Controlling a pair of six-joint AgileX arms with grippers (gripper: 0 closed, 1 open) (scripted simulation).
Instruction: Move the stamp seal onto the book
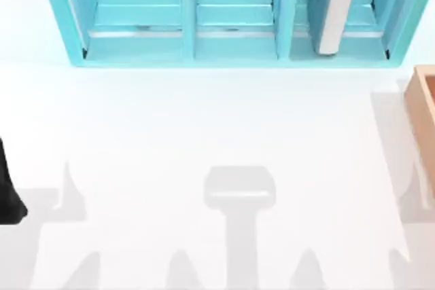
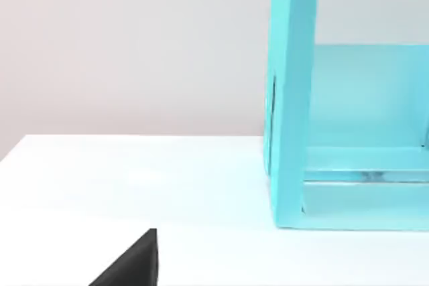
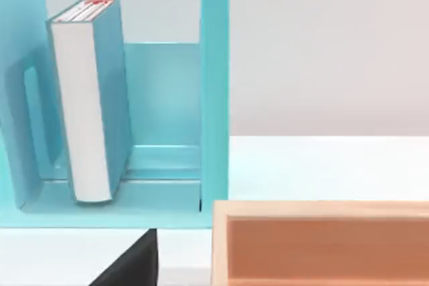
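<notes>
Teal book (image 3: 90, 98) stands in cyan shelf (image 1: 190, 25), beside wooden box (image 3: 322, 242).

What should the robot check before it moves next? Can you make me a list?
1. Book found: ok. The book stands in the right-hand compartment of the cyan shelf unit.
2. Book lying flat, ready for something to sit on top: not ok. It stands upright on its end.
3. Where the stamp seal is: cannot tell.
4. Wooden box out of the way: probably ok. The wooden box sits at the table's right edge, in front of the shelf unit and beside the book's compartment.
5. Left arm out of the way: ok. The left arm is at the table's left edge, far from the book.
</notes>
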